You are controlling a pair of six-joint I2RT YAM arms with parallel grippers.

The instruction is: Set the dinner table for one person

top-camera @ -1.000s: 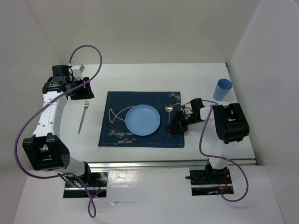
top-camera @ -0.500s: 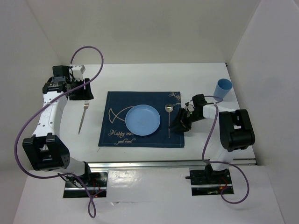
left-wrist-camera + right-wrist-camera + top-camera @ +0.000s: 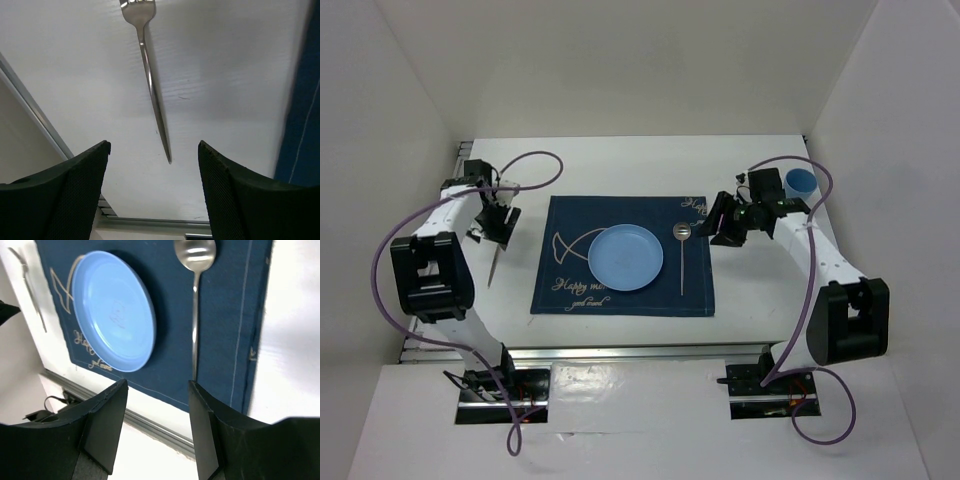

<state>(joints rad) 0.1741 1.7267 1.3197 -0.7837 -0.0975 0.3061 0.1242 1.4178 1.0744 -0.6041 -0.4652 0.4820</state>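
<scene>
On the table [image 3: 620, 165], the fork [image 3: 152, 90] lies on bare white just left of the mat [image 3: 570, 215], where a fork belongs. The left gripper [image 3: 155, 150] hangs over its handle, jaws wide apart and empty. The plate [image 3: 626, 257] sits mid-mat with the spoon [image 3: 681, 255] just to its right, as a setting wants. The right gripper [image 3: 157, 385] hovers by the mat's right edge, likewise spread and empty, while the cup [image 3: 801, 183], well apart at the far right, likely needs bringing in.
</scene>
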